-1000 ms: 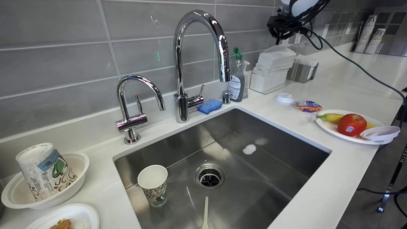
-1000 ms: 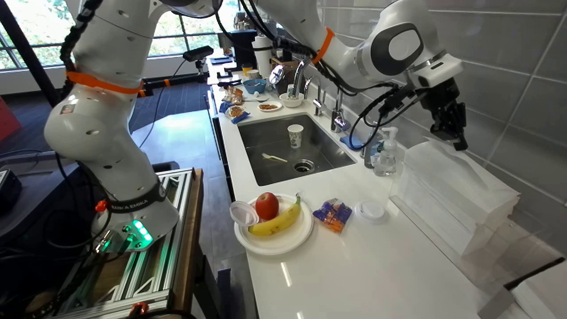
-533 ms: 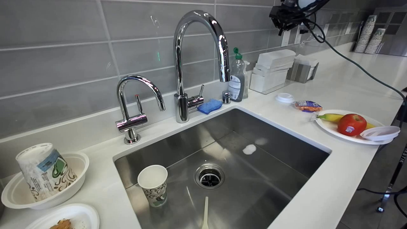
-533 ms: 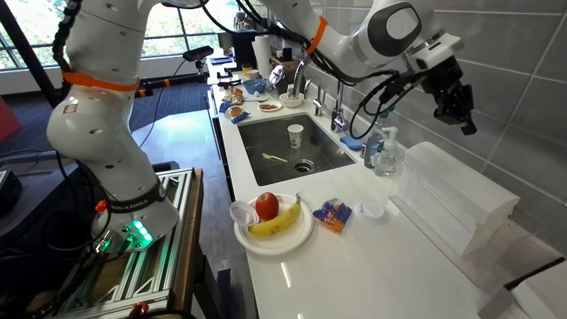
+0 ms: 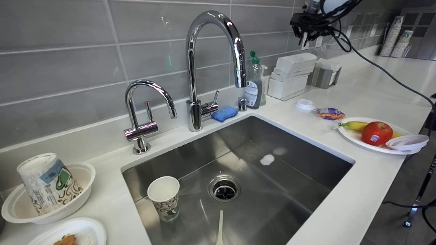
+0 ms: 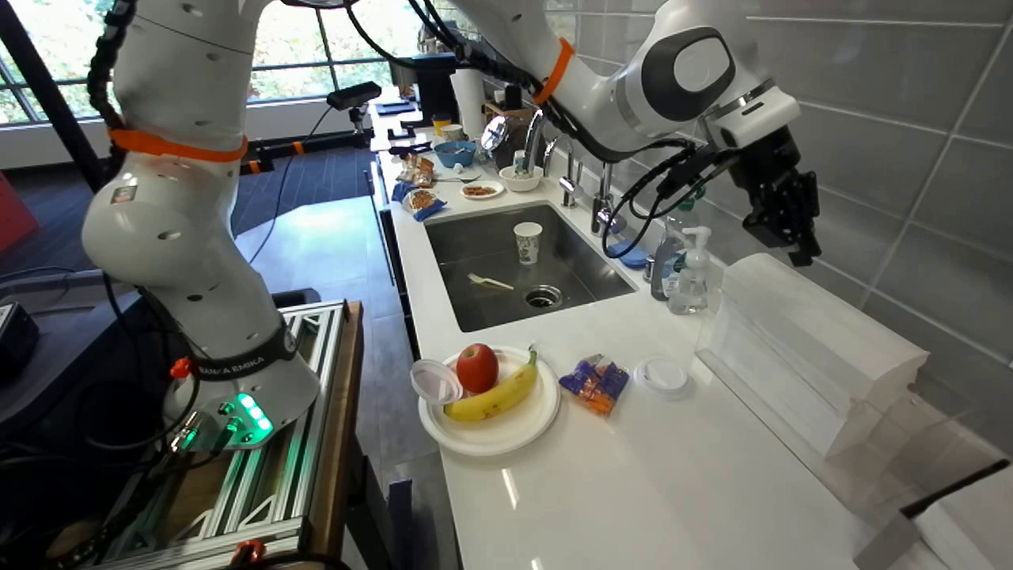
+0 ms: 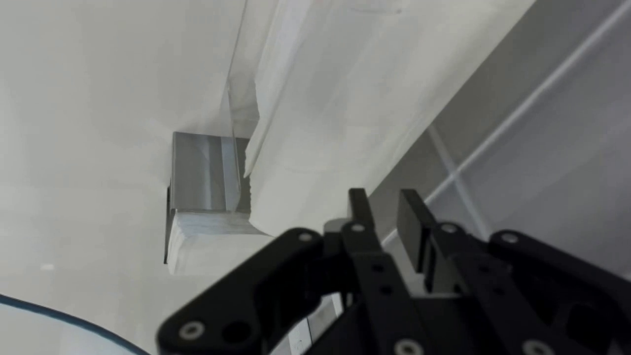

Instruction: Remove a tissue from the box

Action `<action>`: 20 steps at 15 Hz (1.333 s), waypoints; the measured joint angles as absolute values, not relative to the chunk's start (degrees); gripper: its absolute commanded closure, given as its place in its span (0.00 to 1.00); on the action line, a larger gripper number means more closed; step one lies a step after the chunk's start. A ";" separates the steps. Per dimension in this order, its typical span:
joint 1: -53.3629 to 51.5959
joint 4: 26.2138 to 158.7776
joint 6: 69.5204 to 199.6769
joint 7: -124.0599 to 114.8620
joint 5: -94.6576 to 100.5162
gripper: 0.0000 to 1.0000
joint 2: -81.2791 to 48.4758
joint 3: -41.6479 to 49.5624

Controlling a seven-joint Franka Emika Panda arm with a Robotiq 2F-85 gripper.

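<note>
Grey tiled wall [image 6: 942, 206] runs close behind the tissue stack [image 6: 823, 340], held in a transparent tray [image 6: 910, 447]; white counter [image 6: 633, 491] spreads wide on the opposite side. A metal napkin holder [image 7: 191, 170] stands near one end, a pump bottle [image 6: 690, 286] near the other (tighter margins, like the wall). Above the stack, apart from it, hangs the gripper [image 7: 385, 207], fingers parted, wall showing between. It sits lower than half a second ago; the stack's top, peaked a second ago, lies flat.

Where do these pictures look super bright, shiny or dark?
In an exterior view, the windows look washed out and the counter carries white glare streaks; in an exterior view, the tall faucet and sink gleam; in the wrist view, the gripper looks nearly black.
</note>
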State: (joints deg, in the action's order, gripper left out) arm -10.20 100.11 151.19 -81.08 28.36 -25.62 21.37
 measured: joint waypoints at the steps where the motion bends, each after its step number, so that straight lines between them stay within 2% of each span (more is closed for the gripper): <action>1: -9.85 100.31 151.29 -81.33 28.26 0.38 -25.92 21.15; 6: -8.48 100.56 152.05 -83.18 27.34 0.01 -27.90 20.58; 9: -8.06 100.56 154.20 -84.80 26.20 0.00 -29.06 20.53; 13: -7.88 100.54 157.55 -86.30 24.67 0.12 -30.20 20.65; 14: -7.88 100.54 158.01 -86.37 24.19 0.21 -30.43 20.69; 15: -7.88 100.53 158.26 -86.38 23.67 0.25 -30.65 20.73; 16: -7.88 100.49 158.41 -86.39 23.22 0.35 -30.88 20.77; 17: -7.89 100.45 158.53 -86.39 22.89 0.40 -31.10 20.81; 18: -7.89 100.43 158.62 -86.39 22.58 0.43 -31.29 20.85; 20: -7.91 100.42 158.68 -86.39 22.08 0.43 -31.50 20.88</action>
